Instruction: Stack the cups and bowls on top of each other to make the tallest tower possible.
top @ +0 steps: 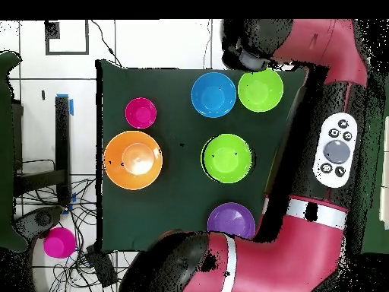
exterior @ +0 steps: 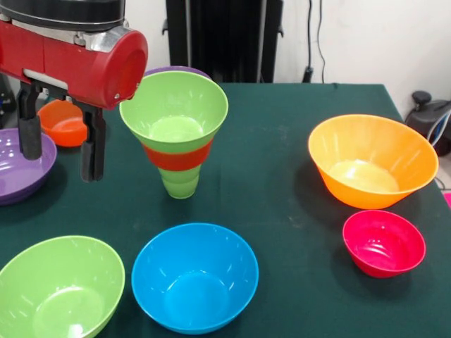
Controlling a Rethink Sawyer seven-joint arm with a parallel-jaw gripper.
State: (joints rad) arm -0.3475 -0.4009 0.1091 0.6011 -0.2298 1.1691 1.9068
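The tower [exterior: 176, 134] stands mid-table: a slim light-green cup [exterior: 180, 183] at the base, an orange-red bowl [exterior: 177, 157] on it, and a lime-green bowl [exterior: 174, 113] on top. From above it shows as a green circle [top: 226, 157]. My gripper [exterior: 59, 167] hangs open and empty left of the tower, its black fingers [exterior: 90, 151] apart and high above the cloth. A small orange-red bowl [exterior: 63, 124] sits behind the fingers. A purple bowl [exterior: 20, 167] lies at the far left.
Loose bowls on the green cloth: blue [exterior: 194, 276] [top: 213, 93], lime-green [exterior: 60, 287] [top: 260, 90], large orange [exterior: 372, 160] [top: 133, 160], pink-red [exterior: 384, 243] [top: 140, 112], and a second purple [exterior: 176, 70] [top: 231, 220] behind the tower. The red arm [top: 334, 152] covers the overhead's right side.
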